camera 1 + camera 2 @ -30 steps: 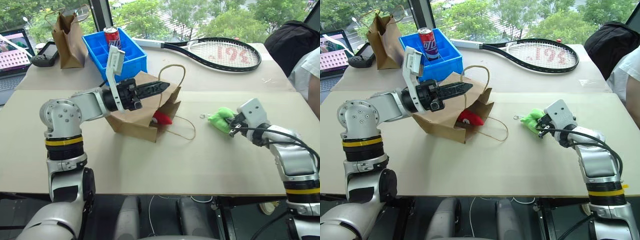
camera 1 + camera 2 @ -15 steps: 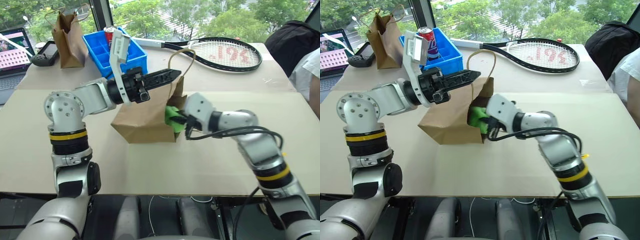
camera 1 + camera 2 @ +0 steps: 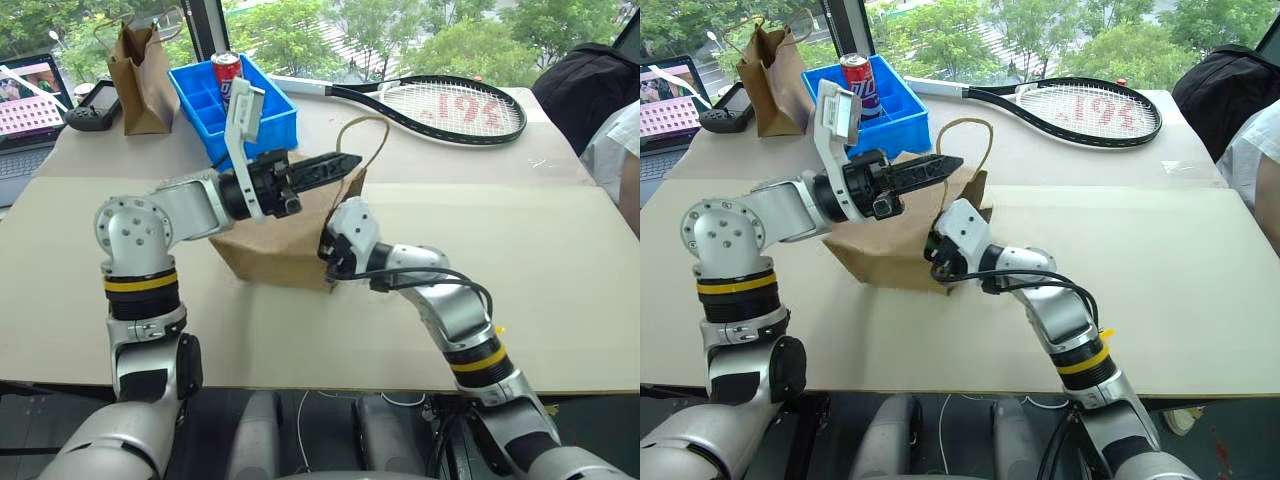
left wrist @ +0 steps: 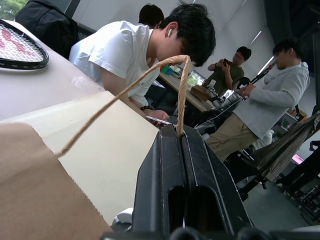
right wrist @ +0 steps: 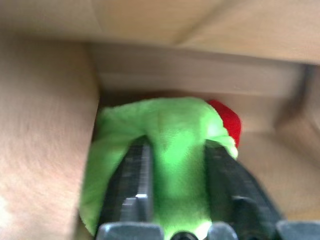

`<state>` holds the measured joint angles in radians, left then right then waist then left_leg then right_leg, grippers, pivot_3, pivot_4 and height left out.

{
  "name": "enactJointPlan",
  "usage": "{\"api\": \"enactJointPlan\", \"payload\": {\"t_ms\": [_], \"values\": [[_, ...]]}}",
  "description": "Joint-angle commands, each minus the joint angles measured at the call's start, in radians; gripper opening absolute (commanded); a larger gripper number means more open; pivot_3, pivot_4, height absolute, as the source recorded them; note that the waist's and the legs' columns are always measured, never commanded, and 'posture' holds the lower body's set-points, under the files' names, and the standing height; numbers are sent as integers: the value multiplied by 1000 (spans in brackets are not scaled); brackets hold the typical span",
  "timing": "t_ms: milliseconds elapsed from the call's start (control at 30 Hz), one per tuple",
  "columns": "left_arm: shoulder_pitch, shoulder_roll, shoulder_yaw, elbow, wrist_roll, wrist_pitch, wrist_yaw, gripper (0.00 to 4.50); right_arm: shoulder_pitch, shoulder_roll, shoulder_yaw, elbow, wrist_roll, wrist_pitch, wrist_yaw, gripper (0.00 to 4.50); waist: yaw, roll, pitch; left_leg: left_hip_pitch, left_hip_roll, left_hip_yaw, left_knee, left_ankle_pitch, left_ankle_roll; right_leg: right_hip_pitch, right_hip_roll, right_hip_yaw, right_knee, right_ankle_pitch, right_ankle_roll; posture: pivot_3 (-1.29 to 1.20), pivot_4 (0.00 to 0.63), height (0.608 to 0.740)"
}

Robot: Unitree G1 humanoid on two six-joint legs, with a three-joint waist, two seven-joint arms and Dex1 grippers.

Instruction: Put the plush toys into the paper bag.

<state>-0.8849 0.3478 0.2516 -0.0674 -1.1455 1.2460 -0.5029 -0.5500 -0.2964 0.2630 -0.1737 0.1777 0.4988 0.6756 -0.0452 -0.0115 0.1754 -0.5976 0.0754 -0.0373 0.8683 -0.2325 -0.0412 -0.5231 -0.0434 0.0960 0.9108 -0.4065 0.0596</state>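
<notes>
The paper bag (image 3: 265, 245) lies on its side on the table with its mouth towards my right arm. My left gripper (image 3: 345, 162) is shut on one of the bag's cord handles (image 4: 182, 90) and holds the mouth up. My right gripper (image 5: 175, 145) reaches inside the bag. Its fingers stand parted, and the light-green plush toy (image 5: 170, 125) still sits between them. Just behind the green toy, deeper in the bag, lies the red chili plush toy (image 5: 227, 120). From the head views the bag's wall hides both toys.
Behind the bag stand a blue bin (image 3: 205, 95) with a soda can (image 3: 226, 72) and a narrower brown bag (image 3: 145, 75). A tennis racket (image 3: 450, 105) lies at the back right and a laptop (image 3: 25, 100) at the far left. A person (image 3: 615, 140) sits at the right edge.
My right gripper carried the green toy leftwards from the table into the bag's mouth, and its fingers have parted. The left gripper keeps its hold on the handle.
</notes>
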Motion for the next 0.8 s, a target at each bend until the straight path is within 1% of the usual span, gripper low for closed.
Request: {"api": "enactJointPlan", "payload": {"t_ms": [33, 67, 133, 167, 333, 467, 567, 733, 800], "values": [[23, 45, 0, -64, -33, 15, -18, 0, 29, -61, -50, -97, 25, 20, 24, 3229, 0, 0, 0, 0, 0, 0, 0, 0, 0, 0, 0, 0, 0, 0, 0, 0, 150, 656], [33, 62, 4, -69, -38, 22, -26, 0, 44, -98, -49, -102, -8, -4, 22, 3591, -2, 0, 0, 0, 0, 0, 0, 0, 0, 0, 0, 0, 0, 0, 0, 0, 150, 656], [47, 93, 12, -66, -39, 22, -34, 0, 81, -155, -67, -117, -23, -20, 28, 4277, -1, 0, 0, 0, 0, 0, -1, 0, 0, 0, 0, 0, 0, 0, 0, 0, 150, 656], [52, 105, 13, -61, -35, 19, -37, 0, 100, -176, -84, -127, -15, -22, 32, 4430, -1, 0, 0, 0, 0, 0, -1, 0, 0, 0, 0, 0, 0, 0, 0, 0, 150, 656], [50, 128, 5, -44, -27, -2, -47, 0, 194, -285, -209, -183, 41, -20, 70, 4430, 1, 0, 0, 0, 0, 0, -1, 0, 0, 0, 0, 0, -1, 0, 0, 0, 150, 656], [43, 122, -2, -39, -23, -14, -51, 0, 256, -345, -258, -222, 81, -6, 108, 4430, 2, 0, 0, 0, 0, 0, -1, 0, 0, 0, 0, 0, -1, 0, 0, 0, 150, 656], [38, 121, -8, -32, -19, -24, -56, 0, 290, -351, -215, -224, 70, -25, 127, 4430, -3, -1, 0, 0, 0, 0, -1, 0, 0, 0, 0, 0, -1, 0, 0, 0, 150, 656], [37, 123, -14, -29, -18, -30, -61, 0, 299, -294, -160, -233, 97, -21, 133, 4430, -3, -1, 0, 0, 0, 0, -1, 0, 0, 0, 0, 1, -1, 0, 0, 0, 150, 656], [37, 124, -14, -31, -21, -28, -62, 0, 303, -288, -117, -194, 61, -40, 135, 4430, -1, -1, 0, 0, 0, 0, -1, 0, 0, 0, 0, 1, -1, 0, 0, 0, 150, 656]]}}
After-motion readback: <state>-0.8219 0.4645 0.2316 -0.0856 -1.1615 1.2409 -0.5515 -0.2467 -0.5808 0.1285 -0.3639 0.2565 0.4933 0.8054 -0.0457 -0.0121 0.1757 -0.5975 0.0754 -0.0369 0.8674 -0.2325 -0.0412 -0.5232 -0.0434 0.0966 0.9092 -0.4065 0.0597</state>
